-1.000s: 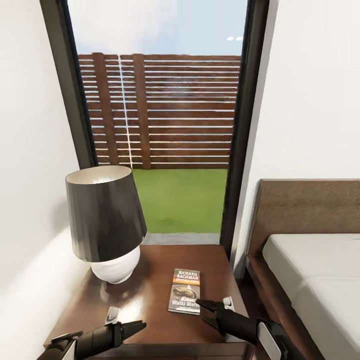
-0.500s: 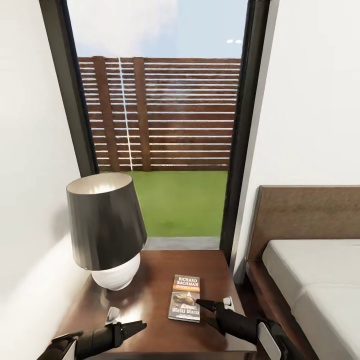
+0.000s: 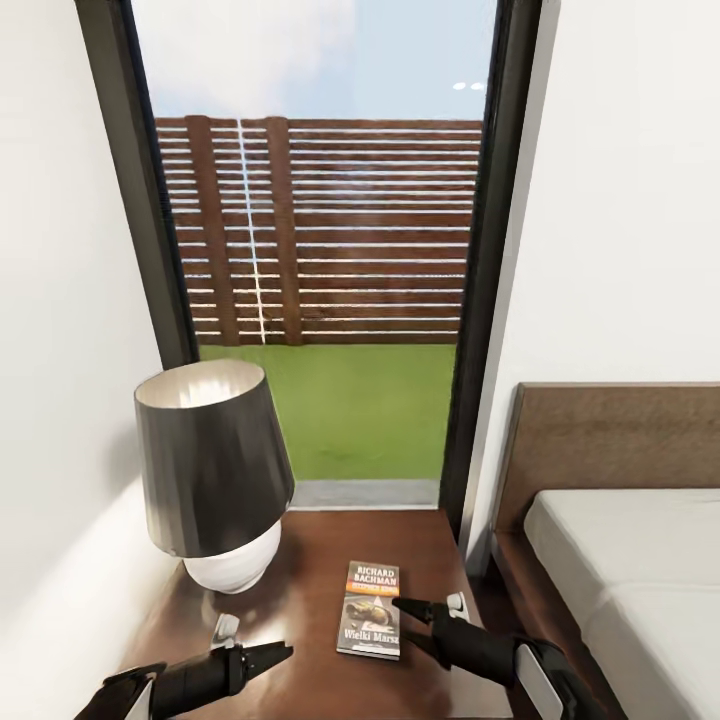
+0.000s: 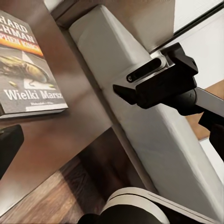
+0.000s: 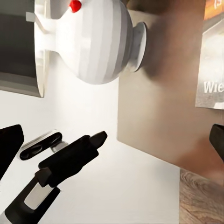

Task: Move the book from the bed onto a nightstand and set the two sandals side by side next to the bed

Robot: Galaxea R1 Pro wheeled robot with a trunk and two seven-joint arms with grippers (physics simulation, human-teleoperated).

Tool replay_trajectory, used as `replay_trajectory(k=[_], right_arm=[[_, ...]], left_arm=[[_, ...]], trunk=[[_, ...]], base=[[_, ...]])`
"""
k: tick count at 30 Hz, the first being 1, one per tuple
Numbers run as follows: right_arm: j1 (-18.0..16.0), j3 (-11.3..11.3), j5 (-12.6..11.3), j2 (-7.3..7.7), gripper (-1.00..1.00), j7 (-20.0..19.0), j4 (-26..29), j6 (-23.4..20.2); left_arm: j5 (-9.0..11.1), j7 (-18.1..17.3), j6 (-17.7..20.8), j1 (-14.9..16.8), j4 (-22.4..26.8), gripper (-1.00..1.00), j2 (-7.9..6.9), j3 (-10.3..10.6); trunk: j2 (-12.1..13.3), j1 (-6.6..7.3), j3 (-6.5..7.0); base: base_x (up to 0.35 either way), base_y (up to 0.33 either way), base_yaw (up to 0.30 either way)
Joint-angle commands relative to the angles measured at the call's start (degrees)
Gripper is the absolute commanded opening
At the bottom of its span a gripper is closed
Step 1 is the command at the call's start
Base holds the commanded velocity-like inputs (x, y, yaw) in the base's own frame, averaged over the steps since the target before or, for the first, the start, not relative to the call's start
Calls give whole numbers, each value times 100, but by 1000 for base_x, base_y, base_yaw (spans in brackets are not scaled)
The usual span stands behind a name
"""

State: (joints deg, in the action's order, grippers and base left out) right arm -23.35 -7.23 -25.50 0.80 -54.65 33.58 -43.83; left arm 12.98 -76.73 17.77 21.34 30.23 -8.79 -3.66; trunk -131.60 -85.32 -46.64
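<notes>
Book (image 3: 371, 609) lies flat on nightstand (image 3: 310, 560), lamp (image 3: 215, 475) at 10 o'clock. R gripper (image 3: 430, 610) open, beside book; L gripper (image 3: 250, 650) open, empty.

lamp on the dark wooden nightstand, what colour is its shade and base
The lamp's cone shade is dark grey-black; its ribbed round base is white, clearest in the right wrist view.

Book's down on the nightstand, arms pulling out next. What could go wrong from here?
1. The right end effector sits open right at the book's near right edge; a sideways retract might drag the book across the nightstand.
2. The lamp stands just beyond the left end effector; a lift or forward swing could knock it.
3. The sandals aren't visible, so turning the base near the bed may clip its frame.
</notes>
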Motion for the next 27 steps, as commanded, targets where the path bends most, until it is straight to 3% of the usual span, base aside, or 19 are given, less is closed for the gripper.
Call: replay_trajectory(k=[1, 27], right_arm=[[-3, -8, -7, -1, 100, -10, -1, -29], [-3, 0, 1, -3, 100, -1, 0, -7]], left_arm=[[11, -18, 60, 2, 0, 100, 0, -3], [5, -21, 60, 2, 0, 100, -3, -3]], trunk=[[39, 24, 12], [1082, 595, 479]], base=[[0, 0, 0], [0, 0, 0]])
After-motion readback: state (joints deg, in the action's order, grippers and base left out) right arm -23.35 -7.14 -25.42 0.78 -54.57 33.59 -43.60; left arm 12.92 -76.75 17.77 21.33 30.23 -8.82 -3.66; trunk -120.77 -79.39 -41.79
